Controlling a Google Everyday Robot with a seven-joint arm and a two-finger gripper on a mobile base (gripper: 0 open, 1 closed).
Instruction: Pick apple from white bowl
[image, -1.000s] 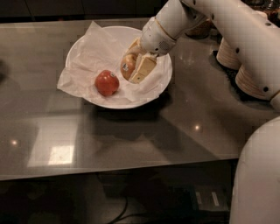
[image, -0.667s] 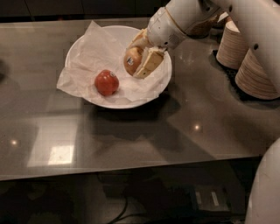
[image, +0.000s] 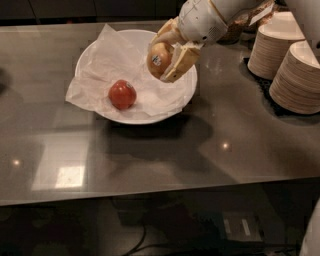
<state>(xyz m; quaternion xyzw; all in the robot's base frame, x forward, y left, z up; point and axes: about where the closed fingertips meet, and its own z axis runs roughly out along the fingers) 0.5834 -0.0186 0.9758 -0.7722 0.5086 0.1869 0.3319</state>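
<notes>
Camera view, only one to go on:

- gripper sits over the right rear part of the white bowl, claw clamped on the apple. One pale finger runs down the apple's right side, the other wraps its upper left
- apple = the yellow-red one, sticker facing the camera. It looks lifted clear of the crumpled paper lining the bowl, but in frame it still overlaps the bowl's inside and right rim
- deep red apple lies on the paper left of centre, well apart from the gripper, untouched
- two stacks of beige plates on the right of the table, not involved

Progress, my read: grasp done, lift underway. Left to do: carry the apple fully up and away from the bowl so it's plainly out. Grip looks secure, but contact on the far side of the apple is hidden, so can't confirm

Versus a second ago:
- apple and gripper are higher and slightly further right. Earlier the apple sat low against the paper near the right wall, now there's a visible gap below it
- arm has swung up and back. Its white body covered the plate stacks before, now both stacks are in plain view
- claw has stayed clamped on the apple throughout
- red apple, paper and bowl haven't shifted
</notes>
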